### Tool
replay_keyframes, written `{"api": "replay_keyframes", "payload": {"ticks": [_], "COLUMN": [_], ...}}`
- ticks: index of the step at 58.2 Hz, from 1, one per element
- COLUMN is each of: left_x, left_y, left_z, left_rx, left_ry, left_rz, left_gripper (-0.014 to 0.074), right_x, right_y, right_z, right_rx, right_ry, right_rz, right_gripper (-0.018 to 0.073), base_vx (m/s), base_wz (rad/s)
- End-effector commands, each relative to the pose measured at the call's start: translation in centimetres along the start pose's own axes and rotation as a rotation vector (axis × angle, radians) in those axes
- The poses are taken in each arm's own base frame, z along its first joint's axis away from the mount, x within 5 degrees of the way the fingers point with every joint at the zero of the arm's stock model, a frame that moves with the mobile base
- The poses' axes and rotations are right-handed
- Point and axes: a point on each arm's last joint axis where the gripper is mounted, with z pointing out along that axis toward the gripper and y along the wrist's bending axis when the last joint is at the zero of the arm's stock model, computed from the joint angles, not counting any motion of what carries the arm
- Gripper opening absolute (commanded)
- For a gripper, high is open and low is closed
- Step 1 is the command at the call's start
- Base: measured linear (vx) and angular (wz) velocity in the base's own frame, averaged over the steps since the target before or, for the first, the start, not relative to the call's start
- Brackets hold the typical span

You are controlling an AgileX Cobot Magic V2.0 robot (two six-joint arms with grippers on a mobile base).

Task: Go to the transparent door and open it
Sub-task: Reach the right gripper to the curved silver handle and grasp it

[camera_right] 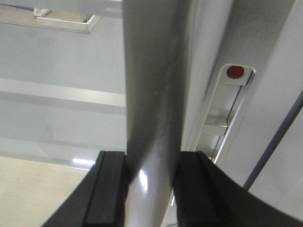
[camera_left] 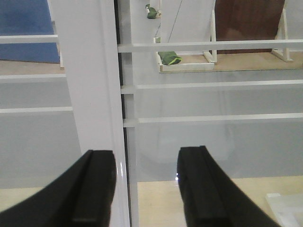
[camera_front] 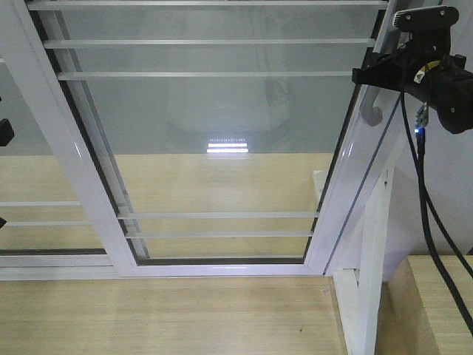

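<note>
Glass door (camera_front: 222, 133): dead ahead, seemingly shut; handle (camera_right: 151, 94) on its right edge. Right gripper (camera_right: 150, 189): clamped on handle; left gripper (camera_left: 147, 184): spread, empty. Advice: draw leftward along the track, level; hold grip square, lest it slip.

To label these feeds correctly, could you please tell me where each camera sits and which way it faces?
Front view: set back behind the arms, facing the glass door and the wooden floor; the right arm shows top right, at the handle.
Left wrist view: behind the left gripper, looking past its open fingers at a white frame post.
Right wrist view: behind the right gripper, which is shut on the handle.
Shared: the front and right wrist views both show the handle.
</note>
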Motion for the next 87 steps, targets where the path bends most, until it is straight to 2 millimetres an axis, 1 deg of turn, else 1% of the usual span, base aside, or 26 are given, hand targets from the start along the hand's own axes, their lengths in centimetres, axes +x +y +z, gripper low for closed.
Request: {"api": "replay_keyframes", "payload": {"ticks": [1, 6, 13, 25, 48, 53, 61, 71, 80, 83, 87], "left_x": [-2.1, -2.1, -2.1, -2.1, -2.1, -2.1, -1.9, -1.6, -1.5, -1.5, -1.5], "left_y": [-0.2, -0.2, -0.2, -0.2, -0.2, -0.2, -0.2, -0.2, -0.2, -0.2, -0.2], "left_z": [-0.2, -0.2, -0.2, -0.2, -0.2, -0.2, 0.0, 0.4, 0.6, 0.6, 0.6], "left_rx": [0.017, 0.017, 0.017, 0.017, 0.017, 0.017, 0.017, 0.017, 0.017, 0.017, 0.017], "left_ry": [-0.125, -0.124, -0.124, -0.124, -0.124, -0.123, -0.114, -0.097, -0.091, -0.091, -0.091], "left_rz": [-0.010, -0.010, -0.010, -0.010, -0.010, -0.010, -0.011, -0.011, -0.011, -0.011, -0.011], "left_gripper": [0.0440, 0.0440, 0.0440, 0.0440, 0.0440, 0.0440, 0.0440, 0.0440, 0.0439, 0.0438, 0.0435], "right_x": [-3.8, -4.0, -3.4, -2.8, -2.9, -2.9, -3.1, -3.4, -3.4, -3.4, -3.4], "right_y": [-0.5, -0.5, -0.4, -0.4, -0.2, 0.7, 2.8, 4.8, 5.7, 5.8, 6.4], "right_z": [-1.2, -1.1, -0.6, 0.1, 0.1, 0.1, 0.1, 0.0, -0.1, -0.1, -0.2], "right_rx": [0.007, 0.005, 0.002, -0.001, -0.012, -0.031, -0.079, -0.127, -0.149, -0.150, -0.165], "right_ry": [-0.205, -0.230, -0.231, -0.242, -0.251, -0.252, -0.259, -0.289, -0.292, -0.294, -0.295], "right_rz": [-0.002, -0.004, -0.015, -0.009, 0.016, 0.002, -0.015, -0.021, -0.015, -0.013, -0.016], "right_gripper": [0.0131, 0.0068, 0.0027, 0.0027, 0.0027, 0.0027, 0.0027, 0.0027, 0.0027, 0.0027, 0.0027], "base_vx": [0.00, 0.00, 0.00, 0.00, 0.00, 0.00, 0.00, 0.00, 0.00, 0.00, 0.00], "base_wz": [0.00, 0.00, 0.00, 0.00, 0.00, 0.00, 0.00, -0.01, -0.01, 0.00, 0.00]}}
